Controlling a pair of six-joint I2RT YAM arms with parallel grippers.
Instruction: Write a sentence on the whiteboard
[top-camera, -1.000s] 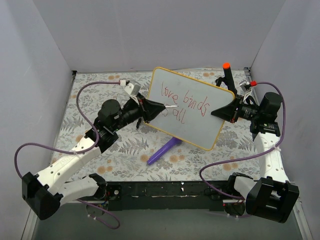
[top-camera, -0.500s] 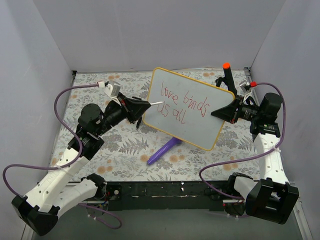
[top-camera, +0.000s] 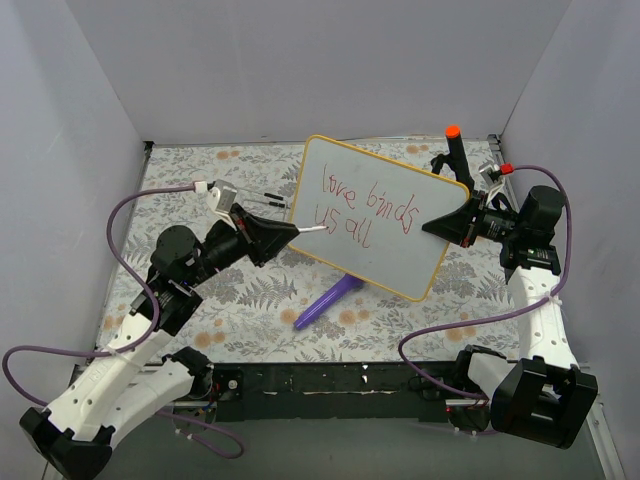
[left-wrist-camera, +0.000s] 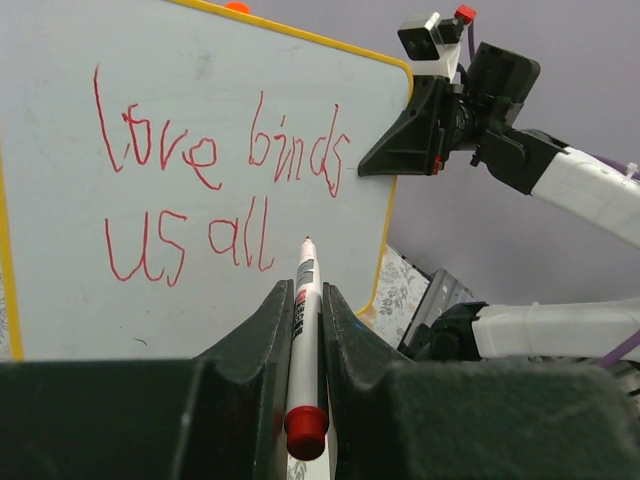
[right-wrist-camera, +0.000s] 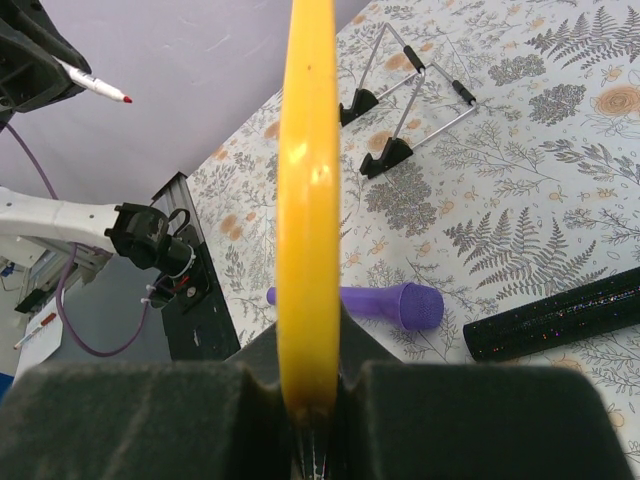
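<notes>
Words (top-camera: 365, 210) in red ink — "love binds us all" — cover the yellow-framed white board (top-camera: 392, 258), held tilted at the frame's middle. Right gripper (top-camera: 431, 228) pinches its right edge. Left gripper (top-camera: 293, 230) squeezes a white pen (top-camera: 312, 229) beside it.

Purple tube (top-camera: 328, 302), blk tube (right-wrist-camera: 555, 318), wire stand (right-wrist-camera: 386, 156)

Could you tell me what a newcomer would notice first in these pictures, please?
The whiteboard stands out first, held tilted in mid-air by the right gripper clamped on its right edge, with the sentence "love binds us all" in red across it. To its left, the left gripper pinches a marker pointed at the writing, tip apparently off the surface. A purple object lies on the table beneath.
</notes>
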